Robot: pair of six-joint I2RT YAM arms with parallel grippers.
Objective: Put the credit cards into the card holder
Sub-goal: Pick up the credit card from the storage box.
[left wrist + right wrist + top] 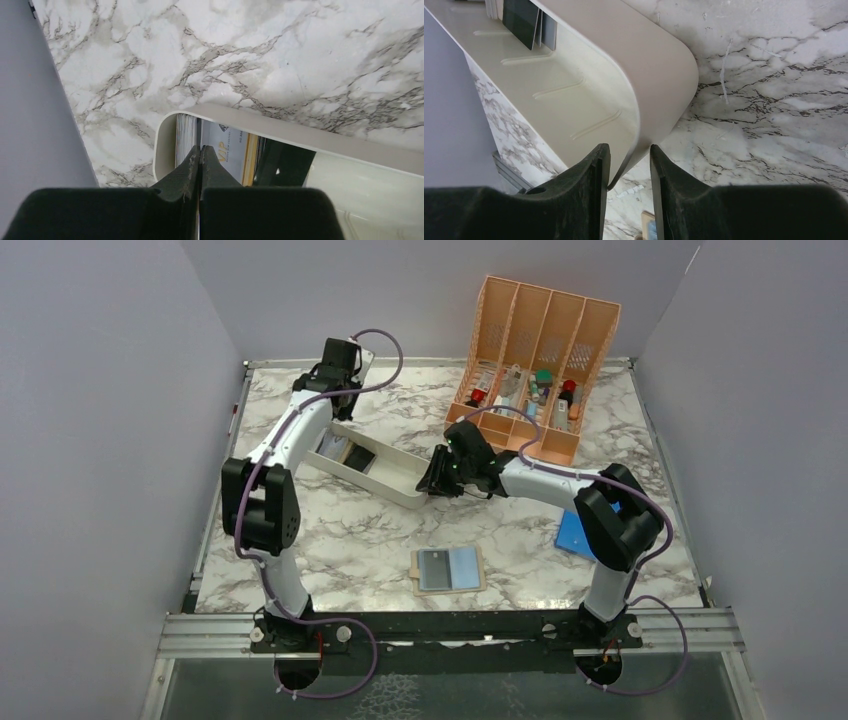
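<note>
On the surface point(330, 540) nr the arms: 1 card holder point(449, 569), open, tan rim, blue-grey inside. Min 3 cards point(227, 145), black/pale, in 1 tray point(300, 135). L gripper point(200, 148) together over them; R gripper point(629, 152) apart, astride tray wall.

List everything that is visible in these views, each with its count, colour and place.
credit cards: several, count unclear; black, pale and white-edged; standing in the tray's left end.
white tray: one, oblong; mid-table, set diagonally.
card holder: one, tan rim, blue-grey inside; open flat near the table's near edge.
slotted organizer: one, peach; far right, holding small items, too small to name.
flat rectangle: one, bright blue; right side, partly under the right arm.
table: one, marble-patterned.
left gripper: one, black; shut, above the cards.
right gripper: one, black; open, fingers astride the tray's end wall.
</note>
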